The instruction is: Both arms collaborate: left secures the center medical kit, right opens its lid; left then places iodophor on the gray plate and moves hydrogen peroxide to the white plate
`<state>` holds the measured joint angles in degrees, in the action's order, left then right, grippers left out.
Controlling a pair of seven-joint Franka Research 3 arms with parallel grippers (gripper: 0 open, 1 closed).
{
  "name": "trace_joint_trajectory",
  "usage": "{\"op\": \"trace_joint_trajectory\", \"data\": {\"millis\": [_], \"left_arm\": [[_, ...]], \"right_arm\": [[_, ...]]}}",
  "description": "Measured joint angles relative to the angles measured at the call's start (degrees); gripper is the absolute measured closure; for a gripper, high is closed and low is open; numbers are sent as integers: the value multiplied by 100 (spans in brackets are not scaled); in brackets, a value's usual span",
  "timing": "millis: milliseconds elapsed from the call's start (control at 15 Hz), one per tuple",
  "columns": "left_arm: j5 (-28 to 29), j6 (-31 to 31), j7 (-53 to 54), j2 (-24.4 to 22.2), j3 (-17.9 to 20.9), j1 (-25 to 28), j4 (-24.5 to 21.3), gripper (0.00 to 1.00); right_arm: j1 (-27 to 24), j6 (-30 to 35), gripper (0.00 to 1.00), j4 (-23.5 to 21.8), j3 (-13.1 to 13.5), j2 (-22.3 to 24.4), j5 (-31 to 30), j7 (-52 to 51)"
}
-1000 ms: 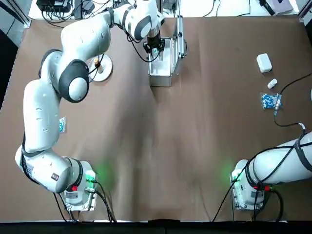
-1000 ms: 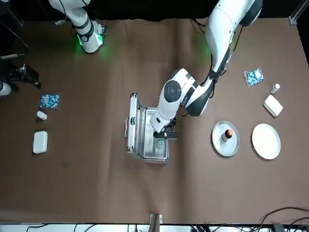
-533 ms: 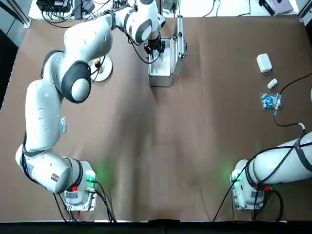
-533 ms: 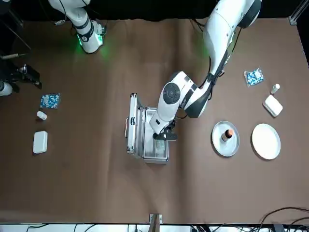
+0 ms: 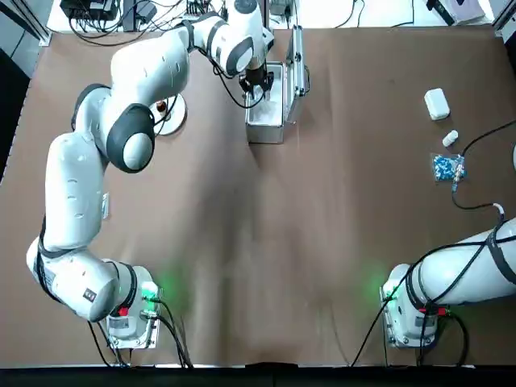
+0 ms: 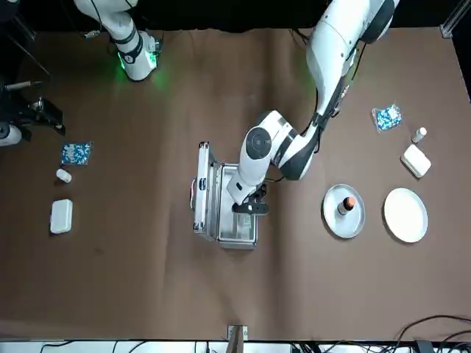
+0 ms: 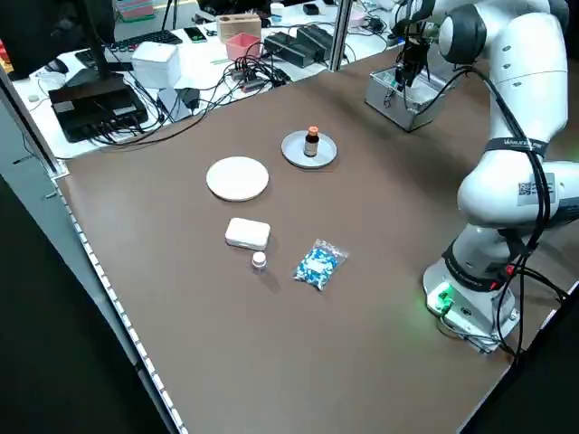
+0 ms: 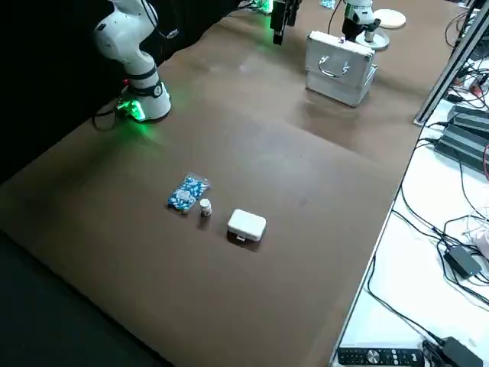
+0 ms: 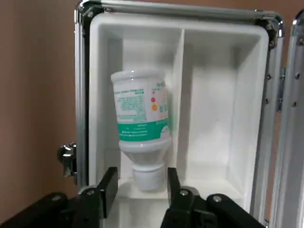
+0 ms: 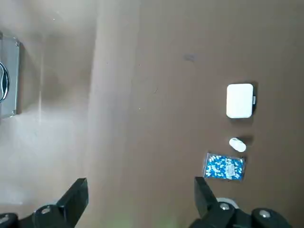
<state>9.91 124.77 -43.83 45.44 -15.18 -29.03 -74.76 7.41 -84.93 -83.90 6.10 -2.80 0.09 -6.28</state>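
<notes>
1. The medical kit (image 5: 272,97) sits at the upper centre of the top view with its lid (image 5: 297,61) already swung up on its hinge. It is a stiff metal-edged case with a white moulded liner, and it looks unlikely to shift under a light reach inside.

2. The left gripper (image 9: 137,187) hangs over the open kit (upper centre in the top view, centre in the front view). Its fingers stand apart, straddling the neck and cap of the bottle but not pressing on them.

3. The right gripper (image 10: 140,197) is parked near the right edge of the top view, jaws wide and empty, looking down at the white box, small bottle and blue pill bag on the table.

4. The gray plate (image 6: 343,211) lies at the right of the front view and carries the iodophor (image 6: 344,205) upright; the white plate (image 6: 405,215) just beside it is bare.

5. The hydrogen peroxide (image 9: 140,121) lies on its side in one compartment of the kit, cap toward the gripper, the other compartment empty.
   - It looks like a light, rigid plastic bottle with a smooth label, so probably a little slippery.
   - The narrow neck just behind the cap seems the handiest hold, since the compartment walls crowd the wider body.
   - A firm, centred pinch would be needed, as a round neck may roll between flat pads.
</notes>
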Motion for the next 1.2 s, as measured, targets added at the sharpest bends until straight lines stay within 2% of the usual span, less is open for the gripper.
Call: {"op": "trace_joint_trajectory", "data": {"millis": [1200], "left_arm": [[2,5,1,124,127,-46,26,54]], "right_arm": [[7,4,1,0,0,0,-15,5]]}}
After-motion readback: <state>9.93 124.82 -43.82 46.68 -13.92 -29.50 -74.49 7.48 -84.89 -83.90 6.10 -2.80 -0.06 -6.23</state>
